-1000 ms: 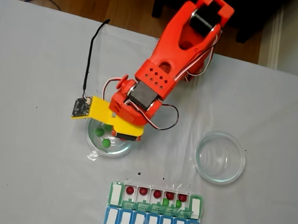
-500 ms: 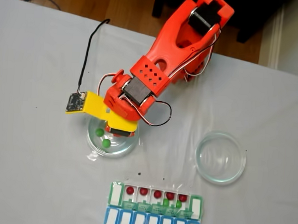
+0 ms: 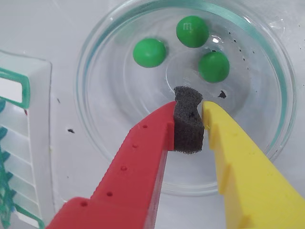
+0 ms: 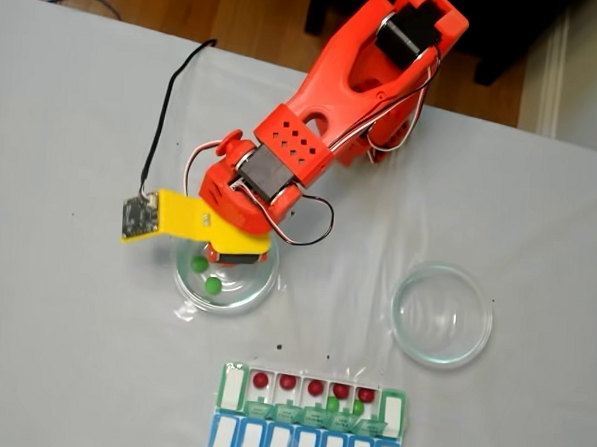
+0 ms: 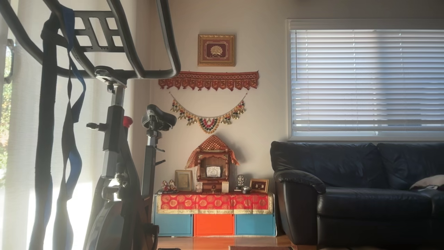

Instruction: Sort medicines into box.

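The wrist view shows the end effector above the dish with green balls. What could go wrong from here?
1. The end effector looks nearly shut around its dark foam pad, holding no ball. Coming down like this, it may push a green ball aside.
2. The three green balls lie loose in the smooth clear dish, so they may roll away when touched.
3. The dish may slide on the white table if a finger presses its rim.

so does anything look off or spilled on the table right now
Nothing is spilled. Three green balls sit inside the clear dish below the gripper. In the fixed view a couple of green balls lie in the box near the green lids, in the white compartments beside red balls.
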Tool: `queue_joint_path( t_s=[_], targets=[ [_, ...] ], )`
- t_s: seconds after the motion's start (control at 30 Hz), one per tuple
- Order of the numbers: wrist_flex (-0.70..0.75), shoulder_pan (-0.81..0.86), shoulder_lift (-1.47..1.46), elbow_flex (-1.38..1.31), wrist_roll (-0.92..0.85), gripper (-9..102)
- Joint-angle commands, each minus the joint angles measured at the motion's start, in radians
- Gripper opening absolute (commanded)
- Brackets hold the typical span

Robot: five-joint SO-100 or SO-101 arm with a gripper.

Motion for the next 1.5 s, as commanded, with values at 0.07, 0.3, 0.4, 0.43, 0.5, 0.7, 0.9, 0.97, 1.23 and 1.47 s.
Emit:
queue_joint_path(
  t_s=[0.07, 0.3, 0.4, 0.43, 0.5, 0.7, 0.9, 0.97, 1.23, 1.47],
  targets=[
    [0.021, 0.005, -0.008, -0.066, -0.101, 2],
    [0.057, 0.023, -0.038, -0.087, -0.242, 2],
    [0.078, 0.031, -0.055, -0.101, -0.279, 2],
    [0.086, 0.032, -0.061, -0.107, -0.291, 2],
    [0.101, 0.035, -0.081, -0.127, -0.316, 2],
    [0.129, 0.055, -0.135, -0.181, -0.387, 2],
    [0.13, 0.081, -0.206, -0.219, -0.448, 2],
    [0.124, 0.081, -0.207, -0.213, -0.472, 2],
    [0.081, 0.081, -0.202, -0.193, -0.483, 16],
    [0.074, 0.081, -0.202, -0.186, -0.491, 29]
  ],
)
